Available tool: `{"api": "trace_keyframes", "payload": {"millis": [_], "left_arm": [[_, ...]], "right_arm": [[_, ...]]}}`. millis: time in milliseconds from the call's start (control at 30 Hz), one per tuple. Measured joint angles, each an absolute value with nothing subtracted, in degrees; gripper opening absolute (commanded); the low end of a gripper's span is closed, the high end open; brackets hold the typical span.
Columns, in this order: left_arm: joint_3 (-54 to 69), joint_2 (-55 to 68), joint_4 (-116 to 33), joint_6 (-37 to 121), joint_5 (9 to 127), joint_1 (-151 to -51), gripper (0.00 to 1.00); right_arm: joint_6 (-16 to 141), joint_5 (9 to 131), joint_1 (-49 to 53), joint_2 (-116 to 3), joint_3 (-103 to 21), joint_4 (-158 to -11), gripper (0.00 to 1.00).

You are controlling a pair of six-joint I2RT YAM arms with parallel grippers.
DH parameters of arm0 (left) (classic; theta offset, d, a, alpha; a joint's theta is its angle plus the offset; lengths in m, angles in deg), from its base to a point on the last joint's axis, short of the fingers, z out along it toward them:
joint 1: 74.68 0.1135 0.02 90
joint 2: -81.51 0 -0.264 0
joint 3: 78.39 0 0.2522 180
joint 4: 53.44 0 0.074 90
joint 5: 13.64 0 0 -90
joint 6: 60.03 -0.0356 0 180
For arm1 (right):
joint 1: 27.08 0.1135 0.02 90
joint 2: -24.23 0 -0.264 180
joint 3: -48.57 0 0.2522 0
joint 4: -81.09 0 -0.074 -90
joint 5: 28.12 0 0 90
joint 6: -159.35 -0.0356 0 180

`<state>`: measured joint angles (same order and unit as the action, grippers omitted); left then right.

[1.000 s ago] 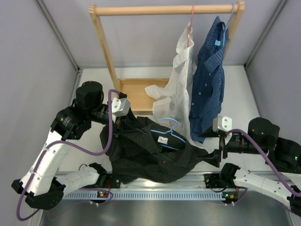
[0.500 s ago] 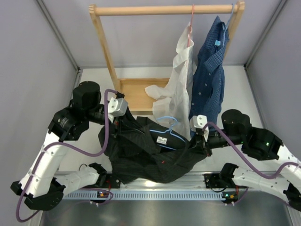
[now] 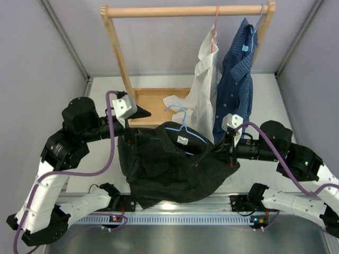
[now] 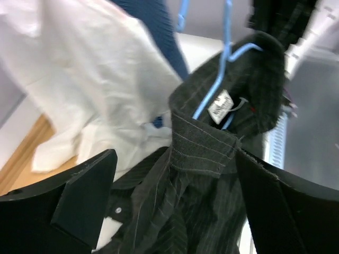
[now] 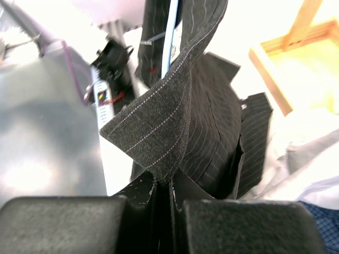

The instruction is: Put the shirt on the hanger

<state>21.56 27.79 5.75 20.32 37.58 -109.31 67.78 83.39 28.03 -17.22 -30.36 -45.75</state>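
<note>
Left gripper wide open, nothing in it, hovering just past the left edge of the shirt, collar straight ahead between the jaws in the wrist view. Probably parked there to line up on the collar or shoulder, just a guess though.

Moving right: bulk of the shirt slumped on the desk in front of the wooden rack, collar end lifted up off the heap. Hanger poking out of the neck opening, hook on top, one wire arm running down inside past the white neck label. Looks partly threaded, but no telling about both shoulders being seated, too much black fabric in the way.

Further right, right gripper clenched tight on a fold of the pinstripe cloth over by the shirt's right side, fold standing up like a little tent. Makes sense as an anchor: cloth held taut, hanger arm kept inside.

Behind all that, white shirt and blue dotted shirt hanging side by side on the rack, touching, not part of this job.
</note>
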Motion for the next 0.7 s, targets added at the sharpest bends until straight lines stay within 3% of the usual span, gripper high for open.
{"api": "trace_keyframes", "payload": {"millis": [233, 367, 700], "left_arm": [[26.0, 31.9, 3.1, 30.2, 70.1, -109.3, 0.98], [22.7, 38.8, 1.8, 34.0, 84.9, -109.3, 0.98], [-12.0, 63.0, -4.7, 40.0, 107.7, -109.3, 0.98]], "right_arm": [[65.2, 76.6, 28.0, -21.0, -36.4, -46.7, 0.00], [63.6, 74.6, 28.0, -24.5, -41.4, -47.4, 0.00], [60.5, 60.6, 28.0, -33.8, -54.9, -52.6, 0.00]]}}
